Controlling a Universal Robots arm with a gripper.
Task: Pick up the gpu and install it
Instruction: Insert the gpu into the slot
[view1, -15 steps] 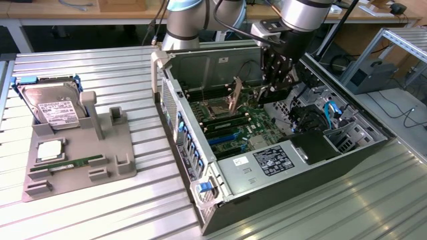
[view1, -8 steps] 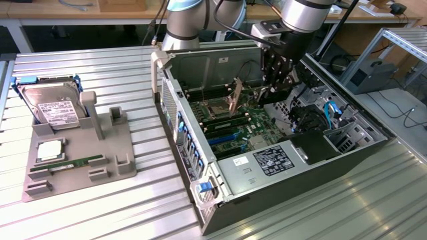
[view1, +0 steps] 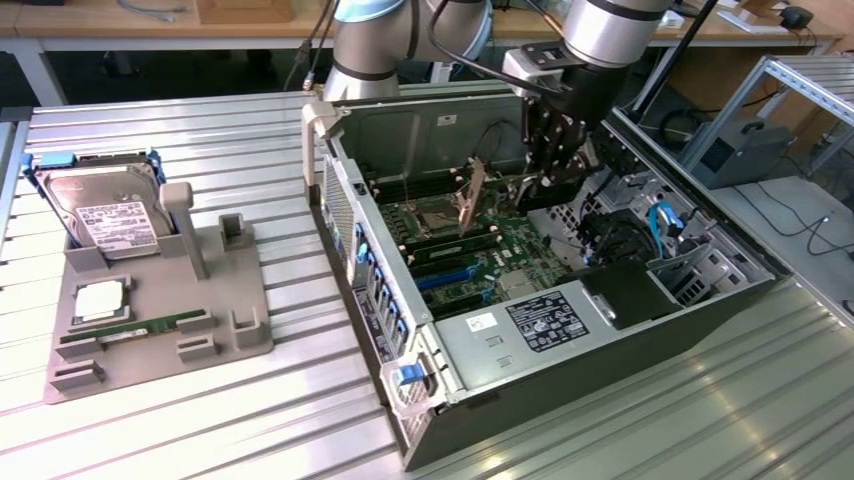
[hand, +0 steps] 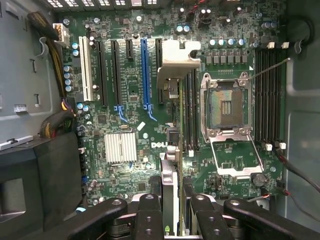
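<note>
- The computer case (view1: 561, 330) was laid on its side on the ribbed metal table (view1: 240, 130) with its side panel off. The motherboard (view1: 467, 255) was walled in on every side and could be reached only through the open face above.
- Open room was left over the middle of the board. Toward the exterior view's right the space was crowded by drive cages and blue cables (view1: 663, 225).
- In the wrist view the expansion slots (hand: 145, 75) were seen to one side of the card and the empty CPU socket (hand: 225, 105) to the other, with the memory slots (hand: 270, 95) beyond the socket.
- The DELL lettering (hand: 159, 144) was read in white on the board.
- A black-and-white label (view1: 547, 322) was seen on the silver cover at the near end of the case, its text too small to read. The same held for the white label on the hard drive (view1: 114, 215), which was propped in the grey holder (view1: 160, 300) at the exterior view's left.
- The gripper (hand: 172, 200) was clenched on the gpu (hand: 170, 170), whose thin edge ran between the black fingers (hand: 150, 212), with its silver bracket (hand: 177, 62) at the far end.
- From outside, the gpu (view1: 467, 200) was seen tilted above the board beside the gripper (view1: 550, 185). It appeared to be unseated, though contact at its lower edge could not be judged.
</note>
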